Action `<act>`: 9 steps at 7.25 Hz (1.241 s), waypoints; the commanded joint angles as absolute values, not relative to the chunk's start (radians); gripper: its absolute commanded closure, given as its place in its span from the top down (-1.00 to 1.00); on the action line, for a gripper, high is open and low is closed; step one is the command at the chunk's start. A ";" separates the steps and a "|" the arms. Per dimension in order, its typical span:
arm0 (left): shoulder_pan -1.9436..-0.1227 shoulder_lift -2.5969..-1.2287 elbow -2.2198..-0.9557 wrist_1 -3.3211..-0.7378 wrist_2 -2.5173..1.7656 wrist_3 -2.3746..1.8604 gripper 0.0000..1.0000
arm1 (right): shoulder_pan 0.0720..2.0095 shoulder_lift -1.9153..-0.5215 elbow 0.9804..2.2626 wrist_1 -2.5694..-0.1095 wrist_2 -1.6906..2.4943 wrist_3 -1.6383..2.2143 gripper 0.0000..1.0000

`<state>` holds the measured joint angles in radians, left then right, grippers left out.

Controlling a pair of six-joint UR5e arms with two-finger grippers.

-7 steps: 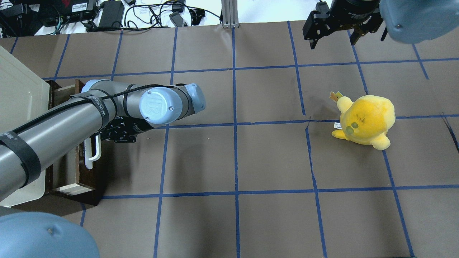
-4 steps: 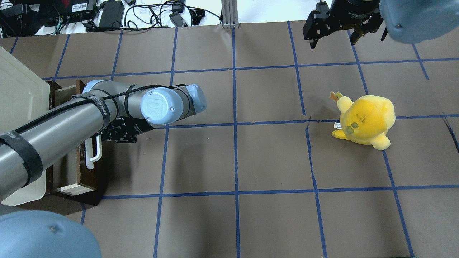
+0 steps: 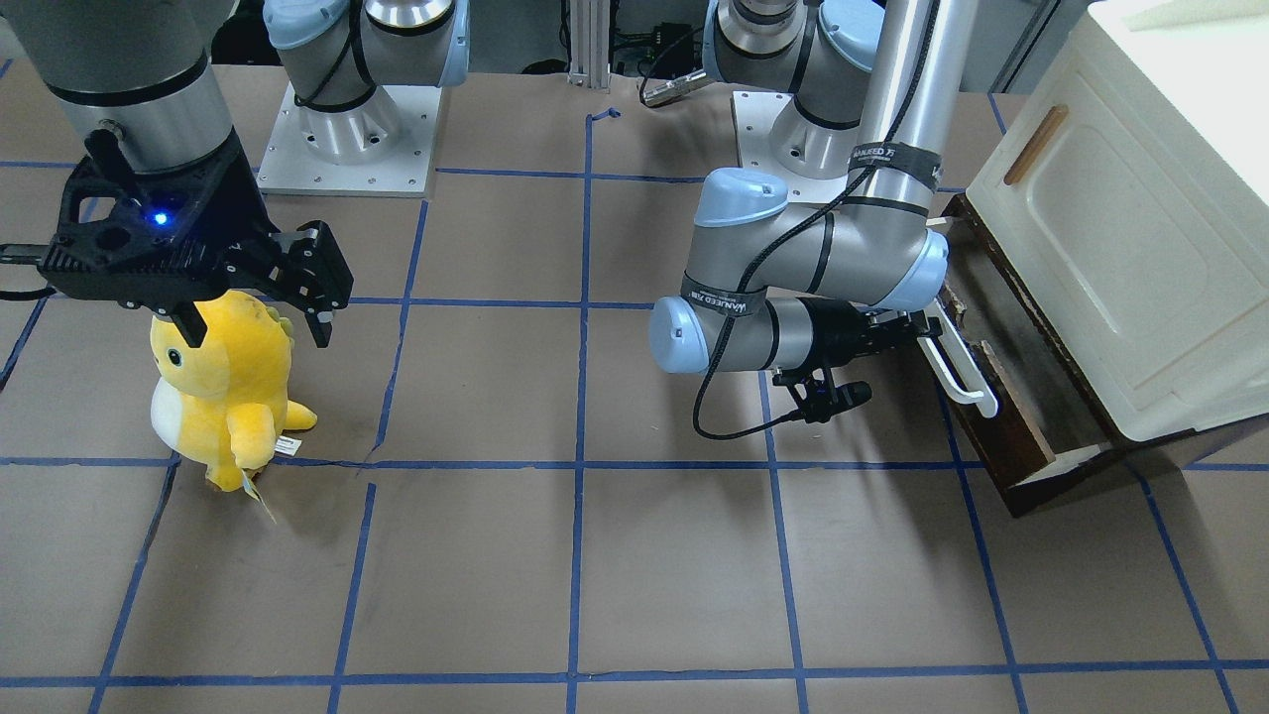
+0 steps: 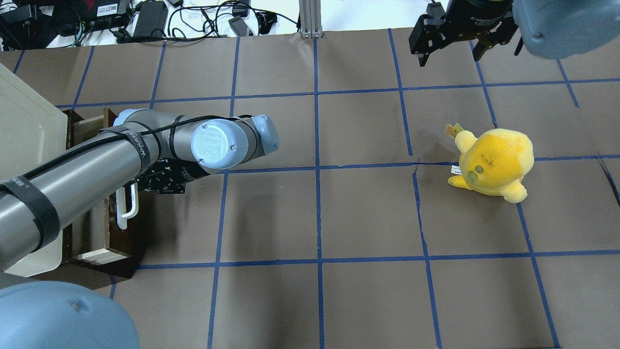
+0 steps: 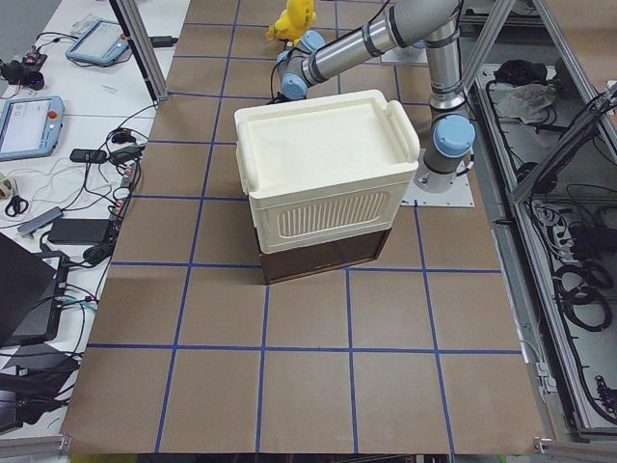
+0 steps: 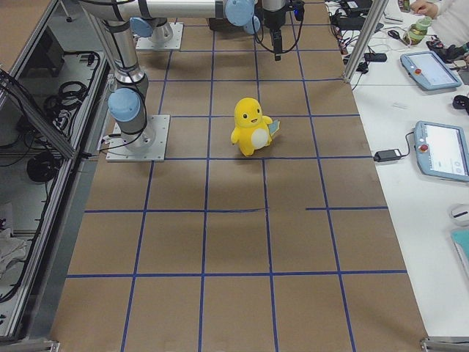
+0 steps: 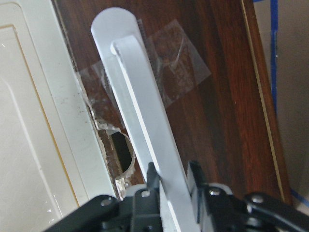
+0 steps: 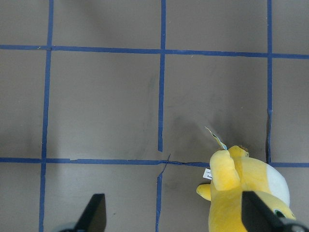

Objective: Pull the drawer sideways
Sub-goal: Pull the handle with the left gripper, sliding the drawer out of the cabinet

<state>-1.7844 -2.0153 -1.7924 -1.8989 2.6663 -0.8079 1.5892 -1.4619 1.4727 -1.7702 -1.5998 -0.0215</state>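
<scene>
The drawer [image 3: 996, 436] has a dark brown worn front and a white bar handle [image 3: 958, 372]. It stands partly out from under the cream-white cabinet [image 3: 1120, 248]. My left gripper [image 3: 917, 332] is shut on the handle. In the left wrist view its fingers [image 7: 194, 171] clamp the white bar [image 7: 145, 125] against the dark front [image 7: 222, 111]. From overhead the handle [image 4: 127, 207] shows below my left forearm, and the gripper itself is mostly hidden. My right gripper [image 4: 450, 53] is open and empty, raised at the far right.
A yellow plush toy [image 4: 494, 162] stands on the brown table right of centre, just below the right gripper [image 8: 178, 217] in its wrist view. Cables and devices [image 4: 145, 19] lie beyond the table's far edge. The cabinet [image 4: 24, 131] fills the left edge.
My left arm and the handle have shifted very slightly toward the table's middle, the drawer with them. The right arm and the plush have not moved.
</scene>
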 commanded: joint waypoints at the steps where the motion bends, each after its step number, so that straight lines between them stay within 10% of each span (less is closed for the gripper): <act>1: -1.784 -2.029 -1.790 -1.899 2.668 -0.810 -0.44 | 1.589 -1.462 1.473 -1.770 -1.600 -0.021 1.00; 9: -1.838 -2.019 -1.790 -1.904 2.666 -0.804 -0.45 | 1.589 -1.462 1.473 -1.770 -1.600 -0.021 1.00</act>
<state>-1.8233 -2.0246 -1.7887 -1.9008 2.6666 -0.8038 1.5892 -1.4619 1.4726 -1.7702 -1.5994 -0.0215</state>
